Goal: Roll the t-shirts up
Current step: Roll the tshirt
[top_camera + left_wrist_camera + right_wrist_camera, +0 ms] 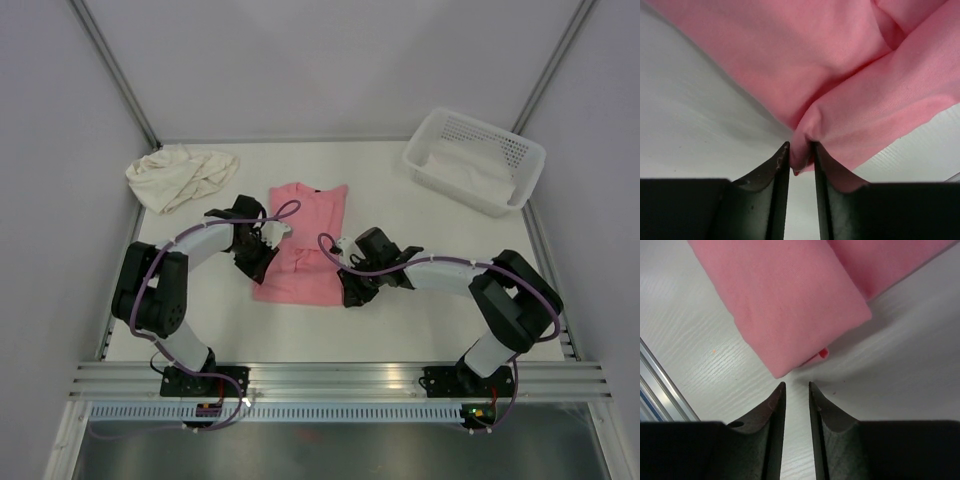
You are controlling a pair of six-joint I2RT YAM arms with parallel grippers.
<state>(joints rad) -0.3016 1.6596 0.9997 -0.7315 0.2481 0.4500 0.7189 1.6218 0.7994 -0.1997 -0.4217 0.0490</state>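
Pinching the salmon-pink cotton t-shirt (765, 60), your left hand (801, 152) could have skewed the roll: your right hand (796, 387) stood narrowly parted, empty, just short of the cloth.

white basket (485, 138) far rt on table (420, 322)

no text, label, brand, number or sign can be read on anything shown in the three views.

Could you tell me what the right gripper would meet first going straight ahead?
Probably the folded corner of the pink t-shirt, lying on the table just beyond the right gripper.
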